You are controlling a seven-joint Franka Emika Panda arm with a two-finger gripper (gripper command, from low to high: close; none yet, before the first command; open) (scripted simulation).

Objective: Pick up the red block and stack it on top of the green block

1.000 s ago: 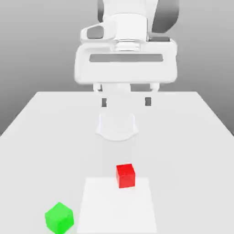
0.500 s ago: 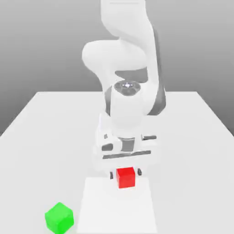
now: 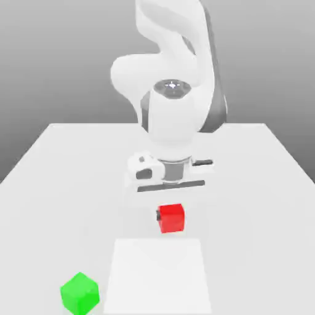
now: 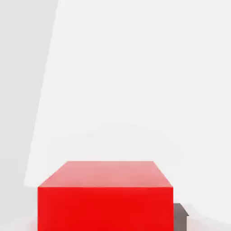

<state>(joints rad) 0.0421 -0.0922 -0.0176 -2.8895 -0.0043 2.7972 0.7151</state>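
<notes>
Arm: bent over table [image 3: 49, 166], wrist pointing down. Gripper [image 3: 171, 216]: clamped on red block [image 3: 171, 218], held clear of table.

A white table [image 3: 67, 178] stands before a plain grey backdrop [image 3: 55, 55].

We see the white arm [image 3: 175, 92] rising behind the table [image 3: 55, 166], folded over so its wrist points straight down. The gripper [image 3: 171, 216] hangs under the wrist, above the table, fingers closed on the red block [image 3: 171, 218]; a dark fingertip [image 3: 158, 216] shows against the block's side in the exterior view. In the hand view the same dark fingertip [image 4: 181, 215] sits touching the block's side.
</notes>
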